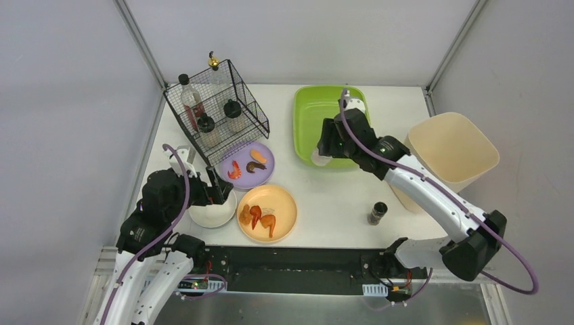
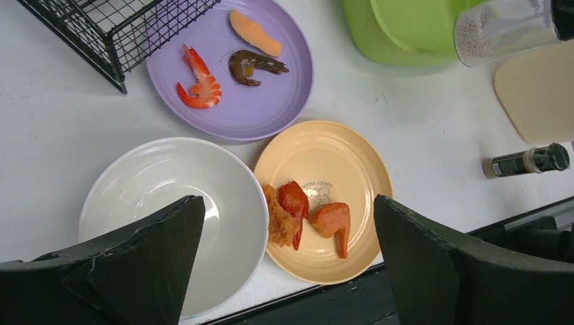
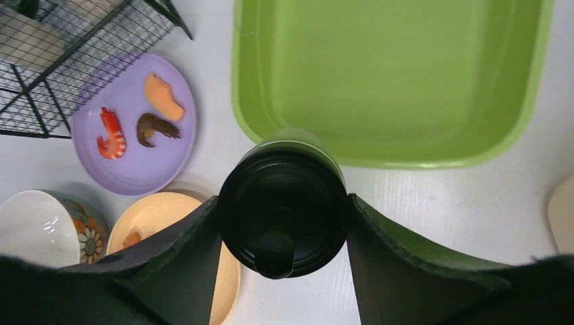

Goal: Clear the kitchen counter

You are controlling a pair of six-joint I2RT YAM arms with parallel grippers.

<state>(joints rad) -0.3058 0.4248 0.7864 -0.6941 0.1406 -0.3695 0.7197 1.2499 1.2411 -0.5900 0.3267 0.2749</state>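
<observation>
A jar [image 3: 284, 203] is being clamped by the right tool [image 1: 325, 147] at the green tray [image 3: 406, 81]; the left tool [image 2: 284, 261] is being held open. The purple plate [image 2: 271, 115], orange plate [image 2: 342, 156], bowl [image 2: 156, 183] and bottle [image 2: 528, 161] are being left on the bench [image 1: 332, 196].

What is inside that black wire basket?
The wire basket holds four containers: a red-filled bottle, a gold-capped bottle and two black-lidded jars. The mesh obscures their lower parts.

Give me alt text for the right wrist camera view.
The right gripper holds a black-lidded jar by the near rim of a green tray. At left: a purple plate with shrimp, an orange plate, a bowl, a wire rack.
</observation>
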